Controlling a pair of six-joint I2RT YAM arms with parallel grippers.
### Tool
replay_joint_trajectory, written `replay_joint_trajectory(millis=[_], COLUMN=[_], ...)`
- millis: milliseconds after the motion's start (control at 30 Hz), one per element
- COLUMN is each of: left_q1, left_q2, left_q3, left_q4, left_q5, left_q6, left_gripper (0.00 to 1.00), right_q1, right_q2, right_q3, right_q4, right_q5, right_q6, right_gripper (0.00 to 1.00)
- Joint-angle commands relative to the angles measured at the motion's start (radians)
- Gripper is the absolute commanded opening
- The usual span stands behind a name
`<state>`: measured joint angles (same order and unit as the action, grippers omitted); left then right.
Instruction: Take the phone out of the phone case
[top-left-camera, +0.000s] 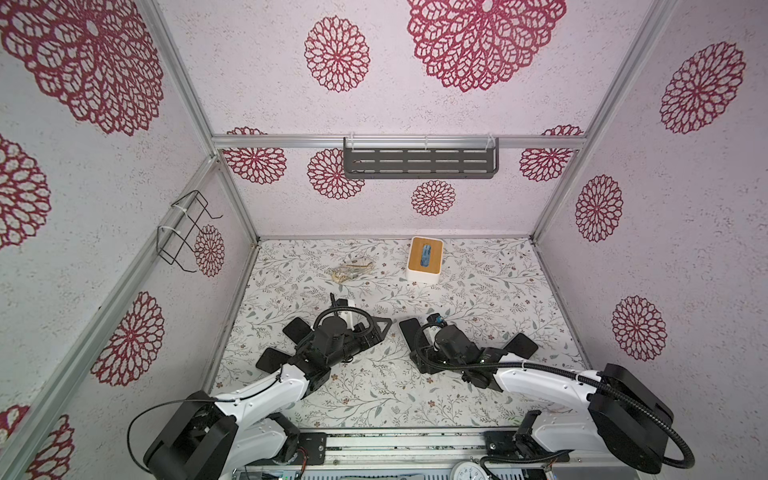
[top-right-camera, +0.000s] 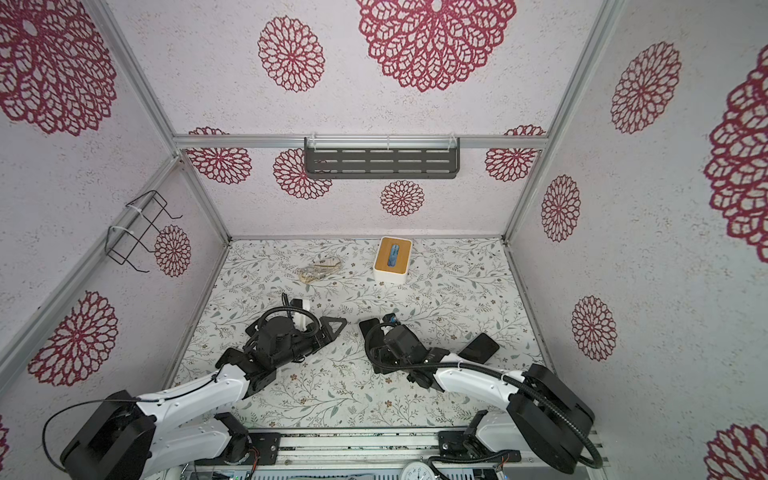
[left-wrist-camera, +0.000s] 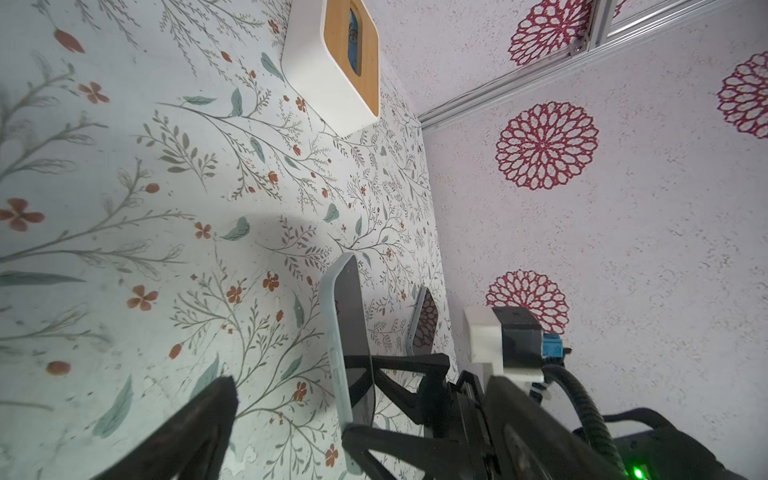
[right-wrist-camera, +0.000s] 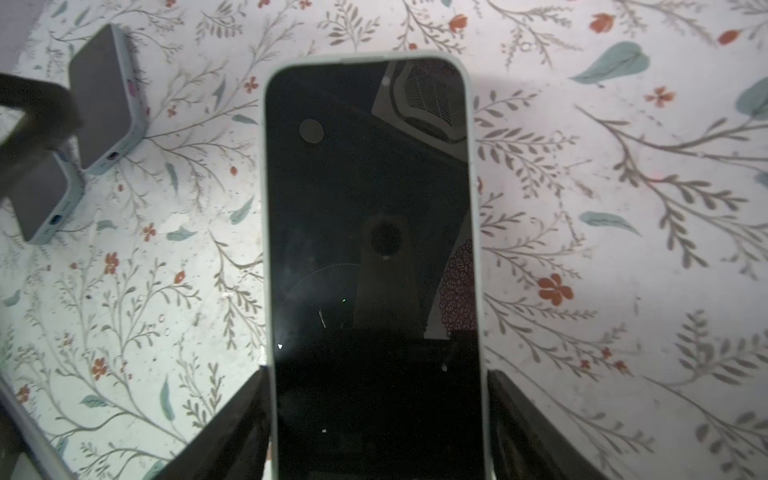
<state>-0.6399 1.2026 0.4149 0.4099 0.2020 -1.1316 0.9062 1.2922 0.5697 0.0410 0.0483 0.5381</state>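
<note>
Cased phone (right-wrist-camera: 370, 232) between right tool (right-wrist-camera: 377, 390) jaws

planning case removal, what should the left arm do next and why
Probably ease the open left gripper toward the free end of the cased phone: the jaws of the right gripper pinch its sides, while the left jaws stand wide and empty.

My cell: pale walls, red rosettes.
Speckled walls (top-left-camera: 249, 83) with red rosettes (top-left-camera: 336, 54) close me in on three sides, joined by aluminium rails (top-left-camera: 291, 142). A slotted grey shelf (top-left-camera: 419, 164) hangs on the back rail, a wire rack (top-left-camera: 183, 232) on the left wall. My tabletop (top-left-camera: 478, 291) wears a leaf-and-flower print under even light.
</note>
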Motion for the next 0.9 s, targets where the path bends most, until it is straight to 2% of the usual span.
replay_joint_trajectory(millis=[0,67,167,367,600,767,867], left_q1=[-0.030,-0.042,-0.055,-0.078,-0.085,-0.089,-0.092], left_q2=[0.058,0.100,0.158,0.237,0.265,0.285,0.297], left_q3=[0.000,0.008,0.014,0.028,0.033,0.041,0.045], left_q4=[0.137,0.168,0.229,0.305,0.323,0.324,0.332], left_q5=[0.029,0.039,0.054,0.069,0.063,0.063,0.065], left_q6=[-0.052,-0.061,-0.086,-0.117,-0.119,-0.119,-0.121], left_gripper=[0.99,0.99,0.94,0.74,0.49,0.41,0.32], right_q1=[0.026,0.036,0.042,0.043,0.044,0.045,0.045], right_q2=[-0.019,-0.027,-0.040,-0.054,-0.073,-0.092,-0.100], right_q3=[0.036,0.036,0.035,0.033,0.027,0.022,0.021], right_q4=[0.101,0.106,0.108,0.116,0.129,0.131,0.129], right_q5=[-0.021,-0.025,-0.032,-0.054,-0.077,-0.085,-0.084], right_q6=[-0.025,-0.027,-0.026,-0.021,-0.015,-0.013,-0.013], right_gripper=[0.29,0.28,0.28,0.28,0.27,0.26,0.25])
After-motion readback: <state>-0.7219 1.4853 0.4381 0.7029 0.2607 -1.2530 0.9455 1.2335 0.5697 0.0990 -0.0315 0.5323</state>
